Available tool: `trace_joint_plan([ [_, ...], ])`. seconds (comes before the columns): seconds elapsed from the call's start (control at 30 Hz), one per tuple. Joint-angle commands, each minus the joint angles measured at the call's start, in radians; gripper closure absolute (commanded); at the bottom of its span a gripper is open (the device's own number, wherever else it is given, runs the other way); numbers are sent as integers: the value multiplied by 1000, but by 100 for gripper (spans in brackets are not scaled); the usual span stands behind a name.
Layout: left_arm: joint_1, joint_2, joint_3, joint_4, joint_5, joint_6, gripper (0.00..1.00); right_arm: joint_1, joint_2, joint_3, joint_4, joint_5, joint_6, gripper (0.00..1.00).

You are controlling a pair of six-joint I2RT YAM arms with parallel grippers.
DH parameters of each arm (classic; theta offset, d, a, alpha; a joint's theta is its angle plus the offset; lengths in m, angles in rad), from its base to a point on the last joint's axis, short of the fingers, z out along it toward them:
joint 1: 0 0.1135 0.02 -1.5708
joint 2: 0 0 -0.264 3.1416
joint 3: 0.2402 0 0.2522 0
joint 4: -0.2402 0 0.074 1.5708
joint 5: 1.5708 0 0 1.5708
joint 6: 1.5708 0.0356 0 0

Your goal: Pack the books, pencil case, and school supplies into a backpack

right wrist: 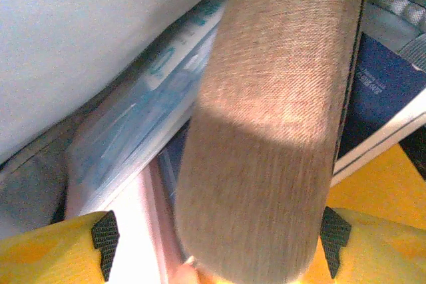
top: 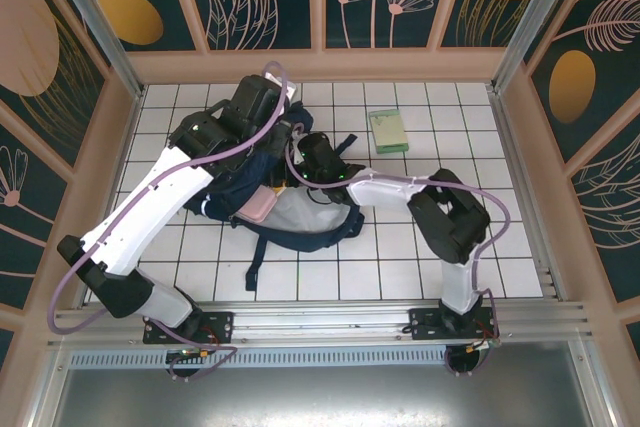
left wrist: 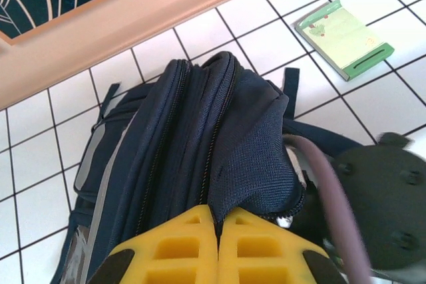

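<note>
Heads up, your left gripper (left wrist: 217, 215) is pinched shut on the backpack (left wrist: 200, 138) fabric, and your right gripper (right wrist: 219, 239) is spread apart around the tan oval piece (right wrist: 266, 131).

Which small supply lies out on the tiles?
The pale green pack, flat on the tiles beside the backpack; the tan oval piece is between the fingers of the right hand.

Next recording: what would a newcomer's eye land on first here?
A navy backpack lies on the white tiled table, its fabric pinched by the shut left tool. A tan oval piece sits in the open right tool, above books inside the bag. A pale green pack lies alone farther back, to the right.
</note>
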Motion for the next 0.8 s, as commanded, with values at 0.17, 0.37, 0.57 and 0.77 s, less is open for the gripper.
trace_joint_plan([
  [0.17,31,-67,-64,159,28,-7,100,-60,-353,-269,103,-16,-98,26],
  [0.37,35,-55,-160,218,147,-10,100,-220,-581,-479,103,78,-42,29],
  [0.57,34,19,-285,327,379,-76,100,-457,-577,-466,-41,139,65,30],
  [0.77,35,91,-210,347,552,-83,46,-655,-445,-376,-130,58,161,28],
])
